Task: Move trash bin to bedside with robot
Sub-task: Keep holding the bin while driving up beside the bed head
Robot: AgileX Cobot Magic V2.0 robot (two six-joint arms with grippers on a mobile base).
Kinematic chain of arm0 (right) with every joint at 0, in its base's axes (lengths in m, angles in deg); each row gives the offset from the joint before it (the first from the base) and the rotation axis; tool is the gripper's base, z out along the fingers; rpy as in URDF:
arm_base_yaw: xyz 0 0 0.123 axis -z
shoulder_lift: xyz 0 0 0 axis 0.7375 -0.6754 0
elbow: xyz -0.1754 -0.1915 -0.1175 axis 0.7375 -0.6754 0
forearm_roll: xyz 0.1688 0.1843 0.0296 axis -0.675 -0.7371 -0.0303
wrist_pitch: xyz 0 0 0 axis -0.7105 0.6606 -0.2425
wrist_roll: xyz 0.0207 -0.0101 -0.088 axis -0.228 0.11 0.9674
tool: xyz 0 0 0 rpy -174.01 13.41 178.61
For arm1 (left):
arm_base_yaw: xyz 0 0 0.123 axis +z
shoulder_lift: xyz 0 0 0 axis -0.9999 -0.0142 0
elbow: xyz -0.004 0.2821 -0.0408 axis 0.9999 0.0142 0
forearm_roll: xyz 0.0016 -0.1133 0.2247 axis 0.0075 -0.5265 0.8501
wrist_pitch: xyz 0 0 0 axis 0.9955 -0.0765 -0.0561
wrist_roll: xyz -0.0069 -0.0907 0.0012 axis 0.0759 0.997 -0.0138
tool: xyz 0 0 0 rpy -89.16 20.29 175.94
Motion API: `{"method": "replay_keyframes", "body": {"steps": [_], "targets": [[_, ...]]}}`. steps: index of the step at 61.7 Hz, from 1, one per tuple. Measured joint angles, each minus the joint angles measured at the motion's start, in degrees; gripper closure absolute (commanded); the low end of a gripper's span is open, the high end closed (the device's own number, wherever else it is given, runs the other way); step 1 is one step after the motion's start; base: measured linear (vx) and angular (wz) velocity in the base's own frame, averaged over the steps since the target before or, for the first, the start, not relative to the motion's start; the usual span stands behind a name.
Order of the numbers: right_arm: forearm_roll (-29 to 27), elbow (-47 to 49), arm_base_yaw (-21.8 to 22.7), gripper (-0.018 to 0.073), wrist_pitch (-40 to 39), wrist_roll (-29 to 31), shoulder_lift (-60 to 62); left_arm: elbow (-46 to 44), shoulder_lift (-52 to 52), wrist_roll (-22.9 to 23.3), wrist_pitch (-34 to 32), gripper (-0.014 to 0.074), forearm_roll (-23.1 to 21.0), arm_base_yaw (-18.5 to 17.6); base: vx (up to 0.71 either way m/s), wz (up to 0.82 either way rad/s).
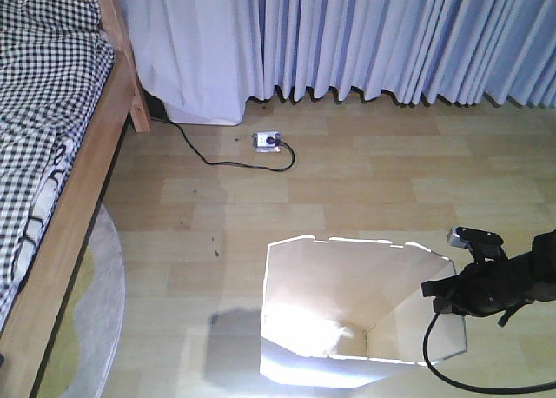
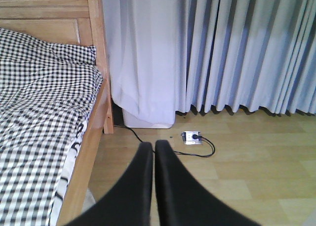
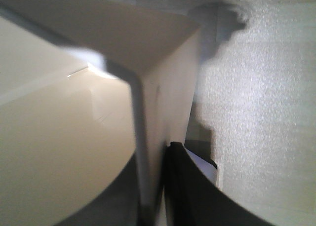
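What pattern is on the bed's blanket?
Black-and-white checks on the bedding, clearest in the left wrist view.

Daylight comes through the pale curtains, and the room is bright. A white glare washes out the bottom of the trash bin. A soft grey shadow lies on the floor to its left. The right wrist view is very blurry. In the left wrist view, the left hand is out of focus.
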Motion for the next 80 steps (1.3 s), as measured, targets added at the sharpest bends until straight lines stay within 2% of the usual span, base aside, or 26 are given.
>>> {"method": "replay_keyframes", "body": {"steps": [80], "targets": [[0.0,0.0,0.0,0.0564,0.0,0.0,0.0,0.0,0.0,0.0,0.0,0.0603,0.0,0.0,0.24,0.01]]}}
